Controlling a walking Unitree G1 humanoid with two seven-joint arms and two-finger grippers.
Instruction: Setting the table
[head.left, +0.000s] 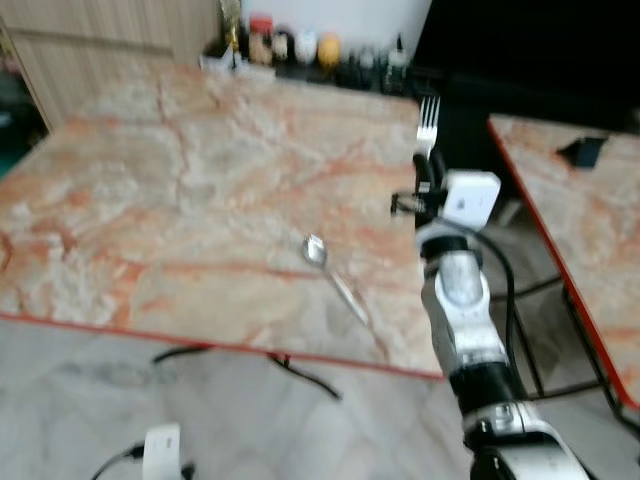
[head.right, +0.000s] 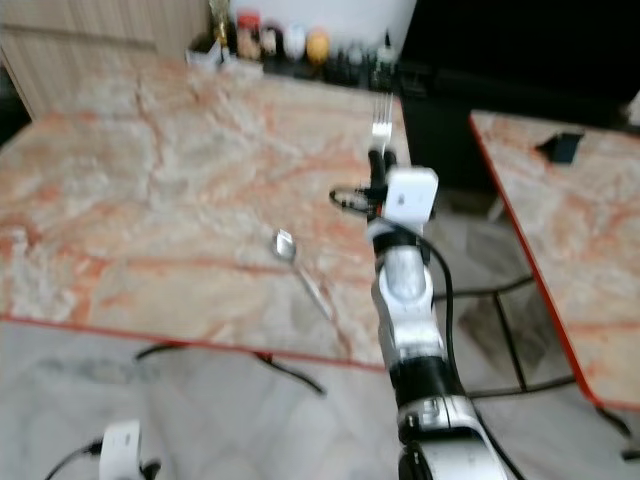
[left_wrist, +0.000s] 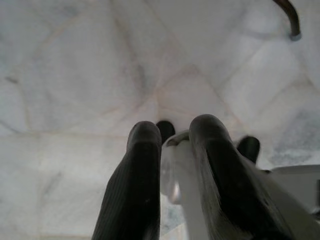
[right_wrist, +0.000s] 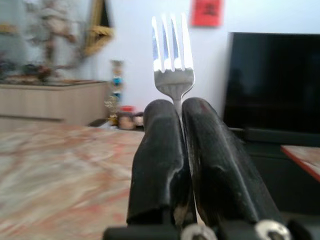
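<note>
Nearest to me, my left gripper (left_wrist: 172, 150) hangs low over the pale tiled floor (left_wrist: 75, 75), its two black fingers (left_wrist: 135, 185) somewhat apart with nothing between them. Dark metal table legs show under the table edge.

My right arm reaches forward at the near right corner of the marble table (head.left: 150, 180). My right gripper (right_wrist: 180, 135) is pinched tight on the handle of a fork (right_wrist: 172, 50), which points forward, tilted slightly up, with its tines out beyond the fingertips. From the head cameras the fork (head.left: 428, 125) sits over the table's right edge, raised clear of the surface.

On the tabletop, left of my right arm and near the front edge, a spoon (head.left: 333, 272) lies flat, its bowl pointing away from me and its handle angled toward the front right corner.

Farther back, a row of jars and bottles (head.left: 290, 48) stands at the table's far edge. To the right, a second marble table (head.left: 590, 230) carries a small dark object (head.left: 583, 151). A black screen (right_wrist: 272, 80) stands against the far wall.
</note>
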